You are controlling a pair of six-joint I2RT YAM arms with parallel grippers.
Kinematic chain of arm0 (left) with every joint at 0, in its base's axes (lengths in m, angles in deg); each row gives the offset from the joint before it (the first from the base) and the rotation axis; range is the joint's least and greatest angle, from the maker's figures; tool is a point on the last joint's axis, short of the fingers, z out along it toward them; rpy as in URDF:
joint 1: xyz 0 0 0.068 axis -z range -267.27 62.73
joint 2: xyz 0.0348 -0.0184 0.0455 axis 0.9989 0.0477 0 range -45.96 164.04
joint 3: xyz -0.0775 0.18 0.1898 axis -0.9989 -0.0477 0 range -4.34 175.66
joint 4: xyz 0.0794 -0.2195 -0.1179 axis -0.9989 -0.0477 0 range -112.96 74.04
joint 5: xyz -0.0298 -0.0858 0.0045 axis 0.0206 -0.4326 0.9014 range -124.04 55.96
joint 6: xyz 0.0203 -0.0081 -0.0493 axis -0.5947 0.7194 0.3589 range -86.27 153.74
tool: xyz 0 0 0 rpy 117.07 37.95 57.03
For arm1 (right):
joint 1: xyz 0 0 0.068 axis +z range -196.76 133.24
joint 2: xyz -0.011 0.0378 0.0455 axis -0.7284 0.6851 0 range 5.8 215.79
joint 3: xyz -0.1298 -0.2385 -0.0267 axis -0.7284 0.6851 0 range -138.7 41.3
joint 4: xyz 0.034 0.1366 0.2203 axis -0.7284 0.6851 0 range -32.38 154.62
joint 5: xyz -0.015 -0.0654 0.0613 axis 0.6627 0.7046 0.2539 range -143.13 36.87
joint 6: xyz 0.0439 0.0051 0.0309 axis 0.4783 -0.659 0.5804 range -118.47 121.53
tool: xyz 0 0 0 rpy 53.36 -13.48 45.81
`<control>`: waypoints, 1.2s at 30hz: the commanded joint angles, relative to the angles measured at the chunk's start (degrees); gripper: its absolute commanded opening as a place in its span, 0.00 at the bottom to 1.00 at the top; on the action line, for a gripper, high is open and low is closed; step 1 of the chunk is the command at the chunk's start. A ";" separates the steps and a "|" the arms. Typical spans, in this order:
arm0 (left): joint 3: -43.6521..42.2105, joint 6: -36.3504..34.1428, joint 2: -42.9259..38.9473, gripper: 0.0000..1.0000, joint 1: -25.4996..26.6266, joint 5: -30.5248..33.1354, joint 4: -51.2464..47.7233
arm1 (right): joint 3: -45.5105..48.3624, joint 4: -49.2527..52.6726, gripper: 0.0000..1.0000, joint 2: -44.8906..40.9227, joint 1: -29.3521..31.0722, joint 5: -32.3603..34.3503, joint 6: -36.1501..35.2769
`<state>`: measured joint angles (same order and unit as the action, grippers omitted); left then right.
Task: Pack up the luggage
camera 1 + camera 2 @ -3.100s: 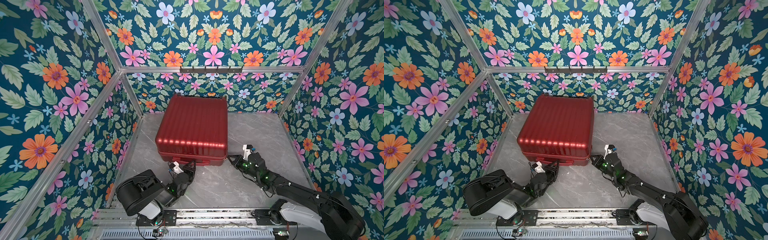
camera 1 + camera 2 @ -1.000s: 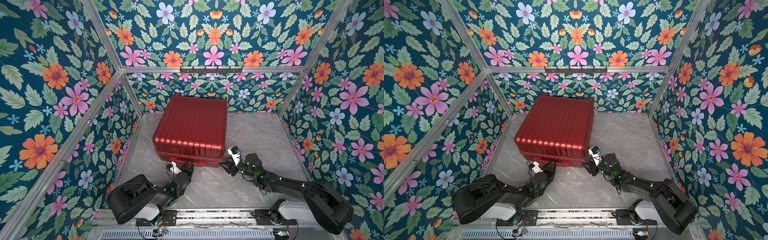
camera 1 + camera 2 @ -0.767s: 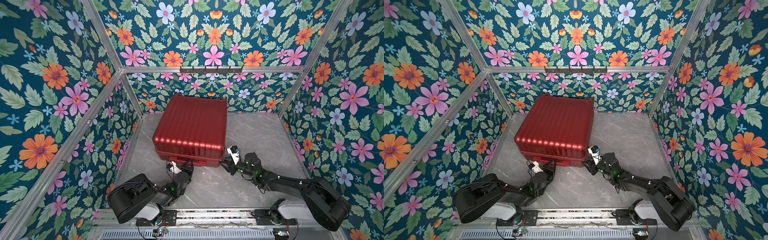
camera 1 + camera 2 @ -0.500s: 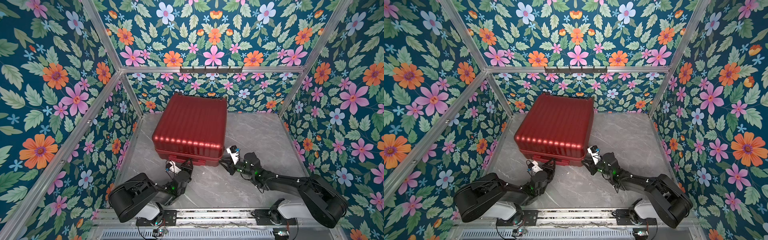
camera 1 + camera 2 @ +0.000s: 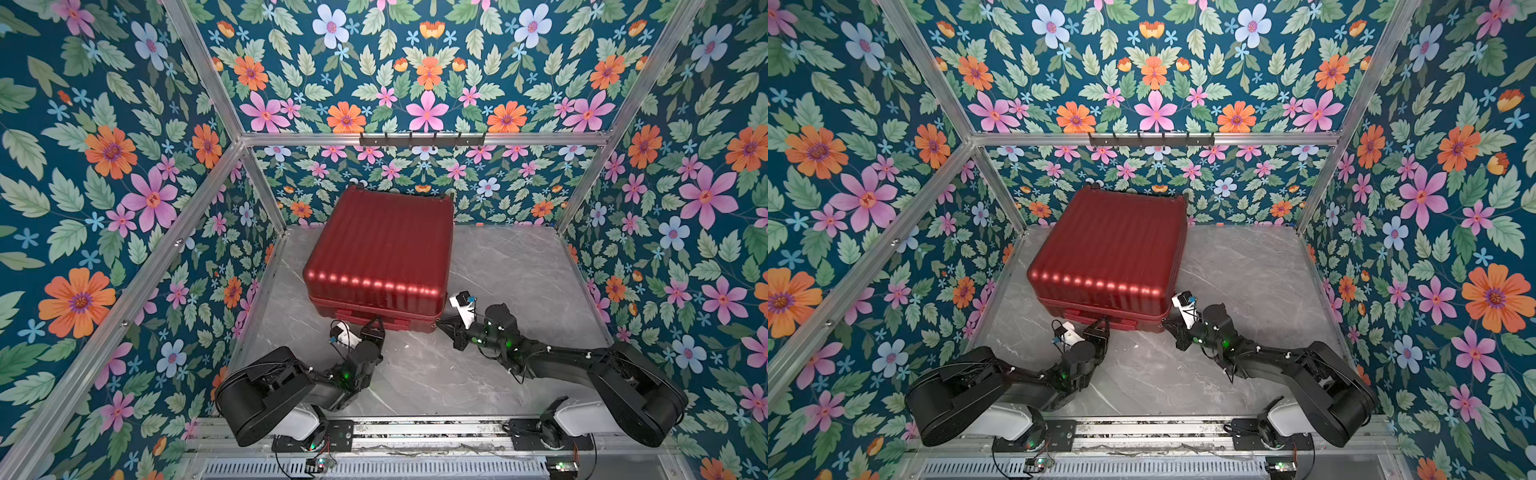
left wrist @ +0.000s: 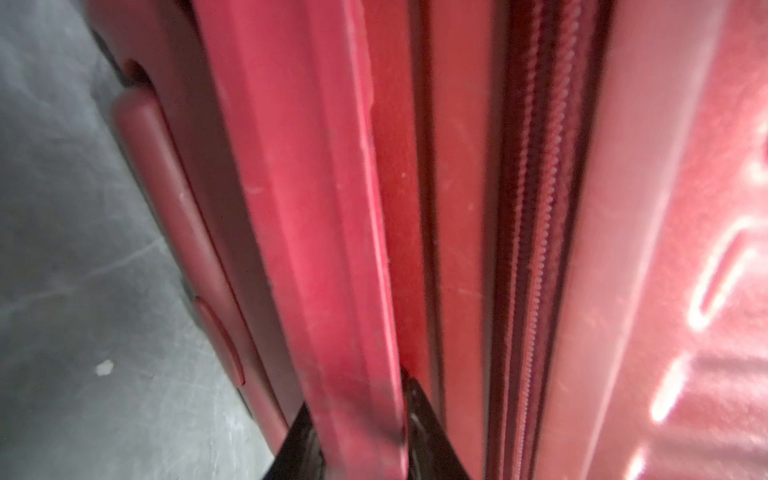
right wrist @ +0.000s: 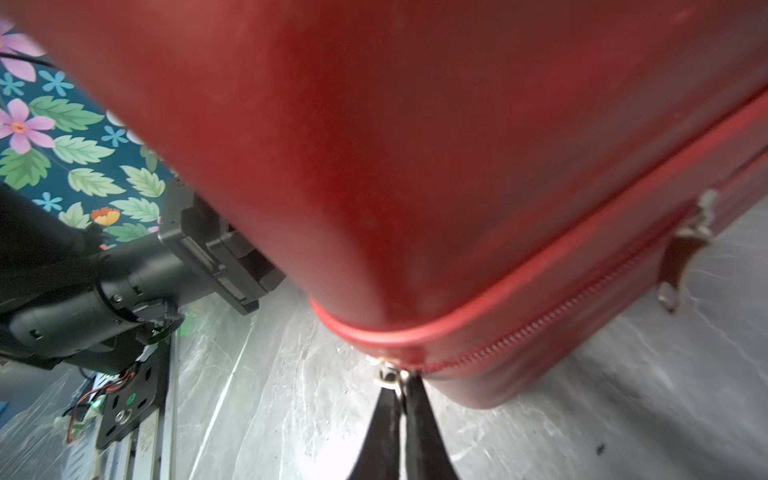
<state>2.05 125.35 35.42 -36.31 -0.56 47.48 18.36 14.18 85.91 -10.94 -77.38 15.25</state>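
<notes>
My left hand (image 6: 357,428) is clamped on the luggage (image 5: 380,253) handle (image 6: 316,249), right hand (image 7: 400,399) pinched shut on its zipper pull (image 7: 388,372).

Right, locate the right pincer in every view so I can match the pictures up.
Both top views: the right pincer sits at the near right corner of the luggage.
Left wrist view: not in it.
Right wrist view: close to the camera, shut on the zipper pull under that corner.
Shared landmark: the luggage's near right corner.
</notes>
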 commanded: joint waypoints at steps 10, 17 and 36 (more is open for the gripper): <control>-0.07 -9.50 -3.38 0.00 0.19 -0.71 -6.39 | -1.50 2.73 0.00 -0.87 -0.06 13.34 4.11; -0.23 -8.91 -5.74 0.00 0.19 -0.14 -10.43 | -2.97 7.17 0.00 -1.03 -0.10 18.70 3.98; -0.94 -8.56 -6.21 0.00 0.19 0.81 -9.95 | -2.53 13.98 0.00 -5.52 -1.63 20.97 3.12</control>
<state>1.09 118.44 29.02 -36.15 -0.71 36.45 15.87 26.48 80.36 -12.39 -60.00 18.26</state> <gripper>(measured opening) 0.051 0.052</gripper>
